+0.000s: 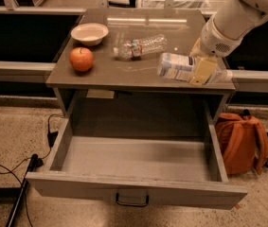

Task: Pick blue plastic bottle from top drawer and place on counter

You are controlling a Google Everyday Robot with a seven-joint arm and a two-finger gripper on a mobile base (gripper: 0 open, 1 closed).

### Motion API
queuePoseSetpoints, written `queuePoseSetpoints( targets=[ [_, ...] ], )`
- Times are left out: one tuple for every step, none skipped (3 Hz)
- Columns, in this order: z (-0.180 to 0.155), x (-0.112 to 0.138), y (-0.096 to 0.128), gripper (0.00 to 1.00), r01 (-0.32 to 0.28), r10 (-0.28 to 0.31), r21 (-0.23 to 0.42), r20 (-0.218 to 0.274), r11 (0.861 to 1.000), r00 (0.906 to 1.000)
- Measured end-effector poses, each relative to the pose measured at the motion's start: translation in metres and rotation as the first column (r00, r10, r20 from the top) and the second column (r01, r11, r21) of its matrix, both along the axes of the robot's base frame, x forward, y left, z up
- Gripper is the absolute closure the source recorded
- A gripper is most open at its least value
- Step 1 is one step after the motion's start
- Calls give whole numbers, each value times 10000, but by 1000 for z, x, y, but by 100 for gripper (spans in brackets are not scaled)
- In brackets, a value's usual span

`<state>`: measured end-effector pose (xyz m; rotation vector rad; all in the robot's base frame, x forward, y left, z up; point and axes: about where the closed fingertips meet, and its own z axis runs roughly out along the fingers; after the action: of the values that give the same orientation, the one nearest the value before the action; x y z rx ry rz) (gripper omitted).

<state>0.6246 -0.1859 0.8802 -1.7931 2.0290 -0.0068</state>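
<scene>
Gripper (201,71) is hanging over the right front part of the counter (124,72), at the end of a white arm (228,20) that is reaching in from the upper right; its yellowish fingers (204,72) are pinching the blue plastic bottle (175,65) across the body, towards the neck end. The bottle is lying on its side, with the pale blue-white label pointing left and the clear neck pointing right, out past the fingers and close to the counter's right edge; whether it is touching the counter or hovering just above it, I cannot tell.

The top drawer (133,190) is standing pulled wide open below the counter; its grey floor is showing, and the small dark handle (132,200) is sitting in the middle of the flat front.

Further back on the counter a slimmer clear bottle (140,46) is lying on its side, near the blue one but apart from it; a red-orange apple (81,59) is sitting near the left front edge, and a pale bowl (89,33) is standing just behind it.

An orange backpack (241,143) is leaning on the floor to the right of the cabinet, just beside the open drawer; dark cables (10,169) are trailing over the speckled floor on the left.
</scene>
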Motion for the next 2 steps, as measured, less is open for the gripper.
queuePoseSetpoints(
  targets=[
    [-3,7,2,100,234,-234,-6,-191,9997,9995],
    [-4,30,-4,100,1236,-1226,143,-556,9922,9909]
  ],
)
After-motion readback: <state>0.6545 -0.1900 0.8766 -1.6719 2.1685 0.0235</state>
